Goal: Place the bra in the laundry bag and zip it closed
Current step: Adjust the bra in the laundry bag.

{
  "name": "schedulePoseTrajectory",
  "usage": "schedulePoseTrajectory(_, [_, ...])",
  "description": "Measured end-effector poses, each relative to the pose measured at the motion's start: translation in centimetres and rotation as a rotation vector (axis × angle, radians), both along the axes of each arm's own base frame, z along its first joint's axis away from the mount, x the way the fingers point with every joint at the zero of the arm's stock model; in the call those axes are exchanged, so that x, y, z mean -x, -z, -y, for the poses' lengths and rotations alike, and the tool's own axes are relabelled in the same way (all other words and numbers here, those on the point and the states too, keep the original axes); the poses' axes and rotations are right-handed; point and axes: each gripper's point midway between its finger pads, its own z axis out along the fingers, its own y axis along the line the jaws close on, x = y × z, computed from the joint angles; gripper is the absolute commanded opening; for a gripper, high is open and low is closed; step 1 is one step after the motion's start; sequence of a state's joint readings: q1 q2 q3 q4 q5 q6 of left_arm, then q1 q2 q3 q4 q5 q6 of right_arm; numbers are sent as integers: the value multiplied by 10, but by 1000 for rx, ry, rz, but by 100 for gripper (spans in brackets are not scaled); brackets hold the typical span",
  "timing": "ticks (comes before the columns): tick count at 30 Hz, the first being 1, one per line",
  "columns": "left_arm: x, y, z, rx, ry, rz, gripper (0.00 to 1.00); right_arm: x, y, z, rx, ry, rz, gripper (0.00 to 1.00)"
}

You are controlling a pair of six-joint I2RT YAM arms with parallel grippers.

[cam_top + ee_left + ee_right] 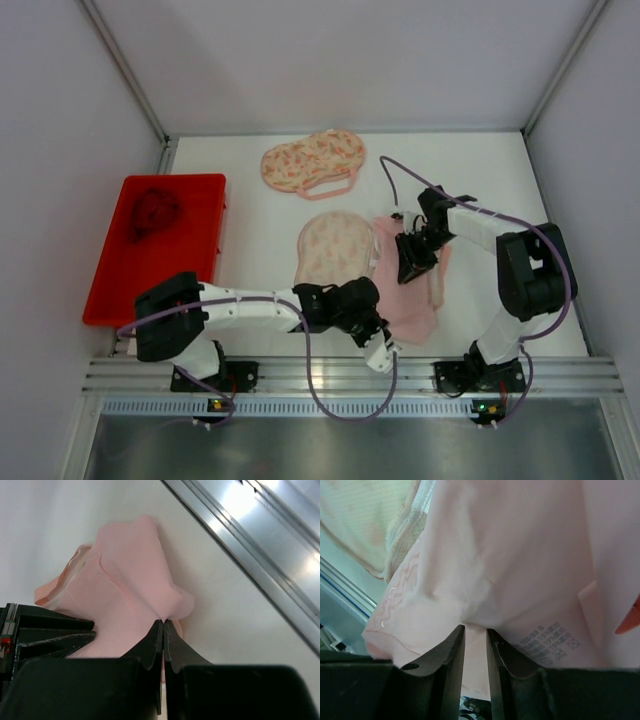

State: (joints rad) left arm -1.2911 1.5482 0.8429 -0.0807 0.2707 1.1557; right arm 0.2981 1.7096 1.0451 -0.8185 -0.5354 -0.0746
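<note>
**A:** Where was the bra (411,303)?

**B:** It lay crumpled on the table (260,215), at about 4 o'clock from the table's middle in the top view. It was pale pink, and a printed label (547,642) showed on it in the right wrist view.

**A:** And the laundry bag?

**B:** The laundry bag (333,247), a floral one, lay flat directly at 9 o'clock of the bra, and their edges touched. I could not tell if its zip was open.

**A:** What about the arms?

**B:** The left end effector (163,625) was closed, its tips pinching the thin edge of the bra at the 6 o'clock end, near the metal rail (270,555). The right end effector (475,632) was at the middle of the bra. Its jaws stood only a narrow slit apart and a fold of the pink cloth filled that slit, so it gripped the bra too.

**A:** Anything else on the table?

**B:** A second floral pouch (310,163) with a pink strap lay at 11 o'clock of the bra, well apart from it. A red tray (115,270) sat at 9 o'clock by the left edge, with a dark red bundle (155,212) inside.
</note>
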Motion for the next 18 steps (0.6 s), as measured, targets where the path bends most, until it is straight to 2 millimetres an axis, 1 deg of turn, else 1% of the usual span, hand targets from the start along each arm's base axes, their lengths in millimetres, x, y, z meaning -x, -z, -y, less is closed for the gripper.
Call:
schedulePoseTrajectory(2, [0, -10, 7, 4, -34, -94, 0, -1, 0, 0, 0, 1, 2, 25])
schedulePoseTrajectory(4, [-7, -19, 15, 5, -87, -197, 0, -1, 0, 0, 0, 4, 1, 25])
schedulePoseTrajectory(5, [-14, -24, 22, 9, -120, -255, 0, -1, 0, 0, 0, 6, 1, 25])
schedulePoseTrajectory(7, [-31, -30, 32, 8, -192, -374, 0, -1, 0, -1, -1, 7, 2, 25])
schedulePoseTrajectory(9, [-55, -35, 41, 14, -277, -507, 0, -2, -1, -1, -2, 14, 1, 27])
schedulePoseTrajectory(11, [-81, -33, 45, 15, -369, -661, 0, -2, -2, -2, -4, 18, 5, 29])
schedulePoseTrajectory(13, [-102, -24, 38, -2, -467, -806, 0, -4, -7, -2, -11, 28, 19, 30])
schedulePoseTrajectory(14, [-110, -17, 31, -19, -519, -881, 3, -6, -11, -2, -15, 34, 30, 32])
schedulePoseTrajectory(16, [-120, -3, 17, -57, -608, -983, 9, -11, -21, -1, -28, 52, 62, 36])
schedulePoseTrajectory(17, [-123, 1, 11, -73, -644, -1021, 16, -15, -27, -1, -35, 62, 81, 37])
schedulePoseTrajectory(18, [-124, 5, 7, -86, -670, -1049, 20, -20, -34, 0, -44, 73, 105, 38])
